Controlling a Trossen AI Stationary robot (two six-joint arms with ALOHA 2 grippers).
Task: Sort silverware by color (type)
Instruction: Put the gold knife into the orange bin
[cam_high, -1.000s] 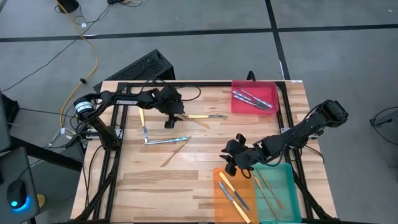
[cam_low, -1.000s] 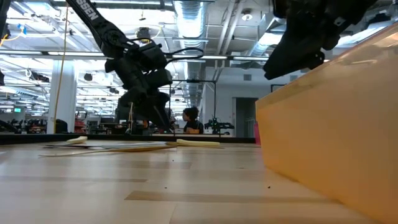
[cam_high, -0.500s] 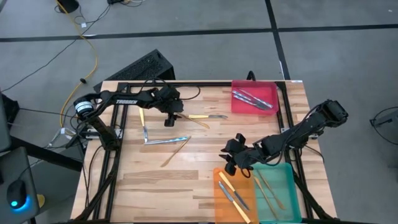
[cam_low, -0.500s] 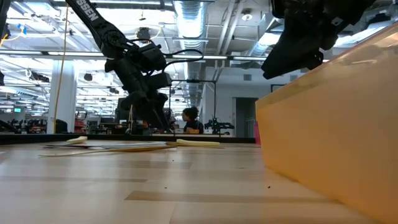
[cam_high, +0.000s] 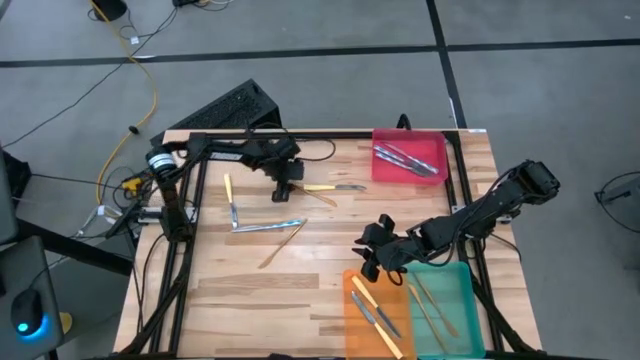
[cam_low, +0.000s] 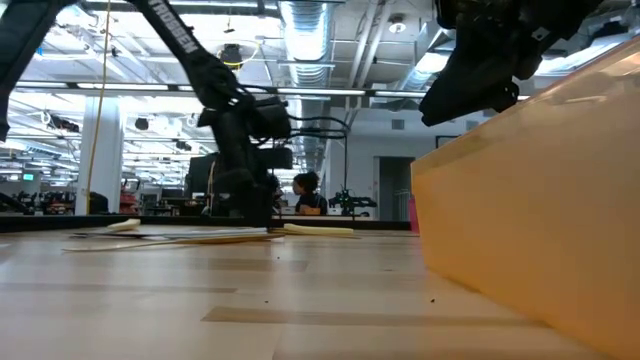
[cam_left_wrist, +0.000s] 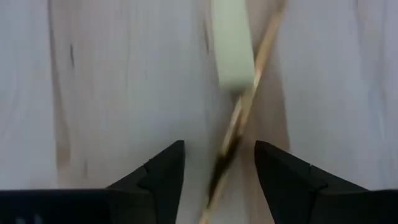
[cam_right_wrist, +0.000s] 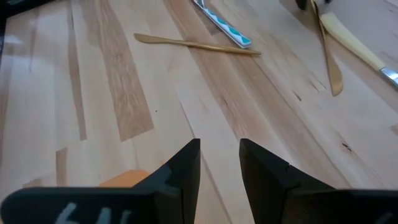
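Sorting is judged partly done. Blue pieces lie in the red tray, yellow in the orange tray, wood in the teal tray. Five pieces are left on the table. The left gripper is open, empty, astride a wood stick; it has shifted right since the earlier frame. The right gripper is half open, empty, unmoved beside the orange tray.

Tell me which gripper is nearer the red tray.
Right. The left gripper hovers over the utensils a short way beside the red tray; the right gripper sits nearer, by the orange tray.
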